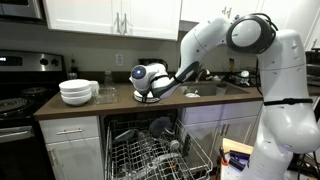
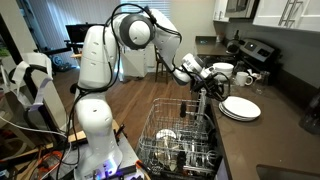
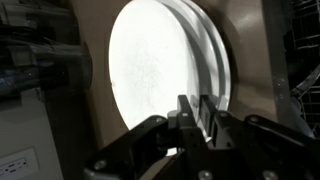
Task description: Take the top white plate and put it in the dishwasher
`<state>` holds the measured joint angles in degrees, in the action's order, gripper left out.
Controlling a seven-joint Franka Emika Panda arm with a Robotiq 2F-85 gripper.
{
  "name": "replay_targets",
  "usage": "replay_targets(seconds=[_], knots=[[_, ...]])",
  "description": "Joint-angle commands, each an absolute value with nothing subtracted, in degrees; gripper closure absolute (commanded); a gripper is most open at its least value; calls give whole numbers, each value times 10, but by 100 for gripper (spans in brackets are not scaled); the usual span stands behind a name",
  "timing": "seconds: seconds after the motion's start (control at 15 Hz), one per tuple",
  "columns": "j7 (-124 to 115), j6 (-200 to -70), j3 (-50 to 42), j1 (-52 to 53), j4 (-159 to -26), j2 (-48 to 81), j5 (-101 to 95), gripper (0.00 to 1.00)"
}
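Observation:
The top white plate (image 3: pixel 150 70) lies face up on a stack of like plates (image 3: pixel 221 60) and fills the wrist view. My gripper (image 3: pixel 197 104) has its two black fingers drawn close together on the plate's near rim, one on the face and one at the edge. In both exterior views the gripper (image 1: pixel 150 92) (image 2: pixel 212 92) reaches down to the stack's edge on the counter, and the top white plate (image 2: pixel 240 105) is tilted there, its gripped edge raised a little. The dishwasher (image 1: pixel 128 150) (image 2: pixel 162 128) stands open below, its wire rack pulled out with some dishes in it.
Stacked white bowls (image 1: pixel 78 92) (image 2: pixel 222 70) sit on the brown counter (image 1: pixel 110 104) beside the plates. A stove (image 1: pixel 18 100) stands beyond the bowls. A mug is behind the plates. The pulled-out rack blocks the floor in front of the counter.

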<state>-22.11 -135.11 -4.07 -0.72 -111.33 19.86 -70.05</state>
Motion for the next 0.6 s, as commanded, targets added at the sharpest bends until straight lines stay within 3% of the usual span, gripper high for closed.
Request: replay_targets(seconds=[0.0, 0.07, 0.2, 0.53], knots=[[-198, -1348, -43, -15, -1112, 193, -699, 97], [-199, -1348, -45, -15, -1112, 192, -703, 97], [-199, -1348, -48, -16, -1112, 194, -704, 81], [-197, -1345, -46, -12, -1120, 185, -699, 97]])
